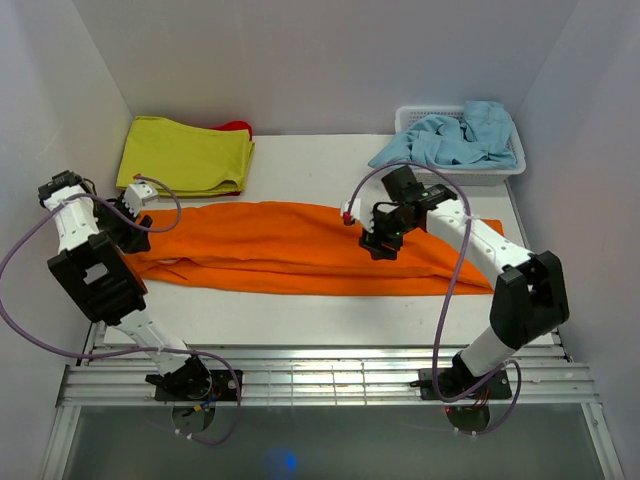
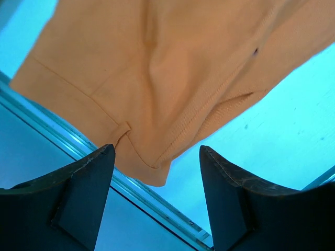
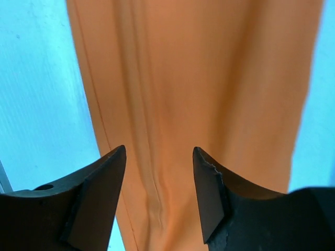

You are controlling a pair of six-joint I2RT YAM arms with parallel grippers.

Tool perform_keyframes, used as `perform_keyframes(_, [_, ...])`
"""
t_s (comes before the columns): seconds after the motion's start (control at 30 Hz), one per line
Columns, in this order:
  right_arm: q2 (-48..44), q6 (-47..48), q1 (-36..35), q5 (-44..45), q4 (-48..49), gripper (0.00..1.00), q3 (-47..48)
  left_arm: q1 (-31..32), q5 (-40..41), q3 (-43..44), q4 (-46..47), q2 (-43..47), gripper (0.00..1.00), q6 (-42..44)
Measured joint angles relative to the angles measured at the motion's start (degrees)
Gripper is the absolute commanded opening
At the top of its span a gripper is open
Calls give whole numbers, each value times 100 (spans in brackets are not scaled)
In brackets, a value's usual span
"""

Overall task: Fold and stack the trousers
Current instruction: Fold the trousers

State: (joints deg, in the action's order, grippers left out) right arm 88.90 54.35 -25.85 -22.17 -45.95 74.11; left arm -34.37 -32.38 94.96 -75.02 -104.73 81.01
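The bright orange trousers (image 1: 290,248) lie flat in a long strip across the table, folded lengthwise. My left gripper (image 1: 138,206) hovers at their left end. In the left wrist view it (image 2: 155,149) is open above a hemmed corner of the trousers (image 2: 157,78) beside the table's edge, with nothing between its fingers (image 2: 86,183). My right gripper (image 1: 380,240) hangs over the middle of the strip. Seen from the right wrist it (image 3: 158,150) is open too, and the orange trousers (image 3: 199,78) lie flat below with a seam running between the fingertips.
A folded yellow-green cloth (image 1: 185,155) lies at the back left with something red (image 1: 238,128) behind it. A white basket (image 1: 412,116) at the back right holds a light blue garment (image 1: 465,135). A metal rail (image 2: 152,201) borders the table's front edge.
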Motion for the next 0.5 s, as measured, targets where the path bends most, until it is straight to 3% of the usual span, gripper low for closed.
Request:
perform_keyframes(0.23, [680,-326,-1045,361,424,54,-308,-302,133,-636,-105,-111,76,1318])
perform_keyframes(0.5, [1285,-291,-1128,490,706,54,-308,-339,127,-748,-120,-140,77,2065])
